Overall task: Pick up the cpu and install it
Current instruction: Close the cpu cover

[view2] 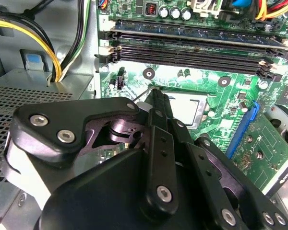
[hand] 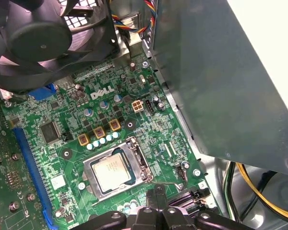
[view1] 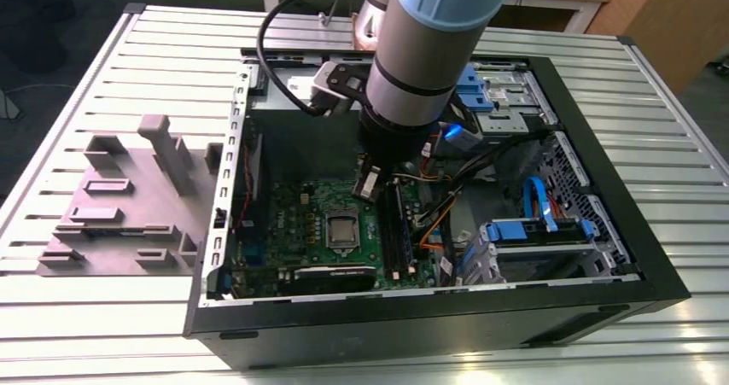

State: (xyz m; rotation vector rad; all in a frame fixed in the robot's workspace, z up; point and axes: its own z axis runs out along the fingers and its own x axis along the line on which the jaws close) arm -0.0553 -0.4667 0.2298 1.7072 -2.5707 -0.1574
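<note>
- Gripper (view1: 367, 186): in the exterior view it hangs from the arm (view1: 424, 43) inside the open computer case (view1: 456, 317), low over the green motherboard (view1: 302, 223). Its tip sits just beyond the far edge of the socket area.
- Fingers (hand: 156, 201): in both wrist views the two dark fingers lie pressed together, with nothing visible between them — they carry no part. In the first wrist view their tips stand right beside the socket's thin wire lever (hand: 164, 183); contact cannot be confirmed.
- The cpu (hand: 113, 172): seated in the socket on the motherboard, pale silvery top facing up, lying flat and square to the metal socket frame (hand: 139, 158) that borders it. In the exterior view the cpu (view1: 343, 228) appears as a small bright square near the board's centre. In the second wrist view a part of the cpu (view2: 185, 105) shows just past the fingertips.
- Memory slots (view2: 192, 50): long dark rows running alongside the socket.
- Case fan (hand: 43, 38): black, mounted close above the board at the case wall.
- Grey plastic tray (view1: 119, 206): rests on the slatted table (view1: 91, 317) at the exterior view's left, outside the case and well apart from the gripper — its raised blocks stand upright.
- Blue drive brackets (view1: 535, 227): at the exterior view's right, inside the case.
</note>
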